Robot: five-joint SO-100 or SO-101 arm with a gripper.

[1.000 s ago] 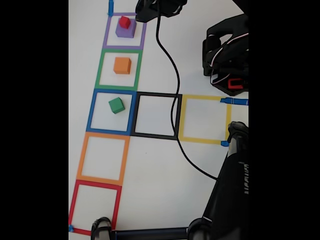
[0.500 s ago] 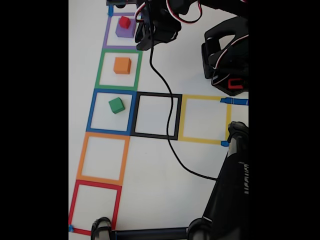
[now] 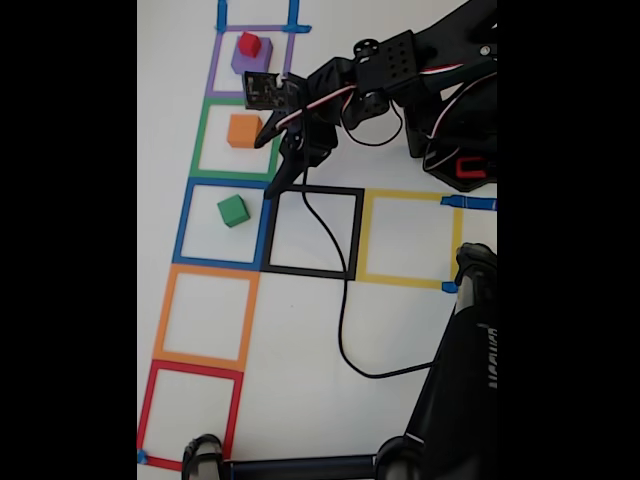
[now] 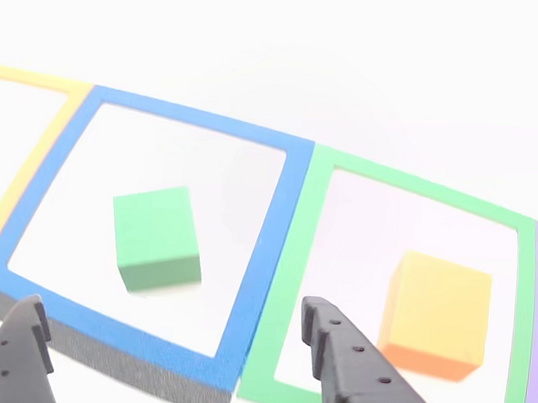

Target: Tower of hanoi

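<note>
Tool (image 4: pixel 170 328) stands with its 2 fingers apart and nothing between them; in the fixed view it hangs over the shared corner of the green, blue and black tape squares.

Cubes, largest to smallest:

1. Purple cube (image 3: pixel 248 62): inside the purple tape square at the top of the column, well apart from the tool, farthest of the set.
2. Orange cube (image 4: pixel 436 312): inside the green tape square (image 4: pixel 287 285). In the other view it lies just beside and outside the right-hand finger, not within the opening.
3. Green cube (image 4: pixel 155 238): inside the blue tape square (image 4: pixel 268 220). In the other view it lies ahead of the opening and closer to the left-hand finger, sitting skewed to the square's edges.
4. Red cube (image 3: pixel 249 44): resting on top of the purple cube.

Finding: the green cube is the only cube within the line of the opening. Judgement: if green is the next piece, the tool needs to travel forward and down over the counter (image 3: pixel 300 330), with a slight wrist turn to meet the skewed faces. The orange cube's closeness to the right-hand finger is a knock risk.
</note>
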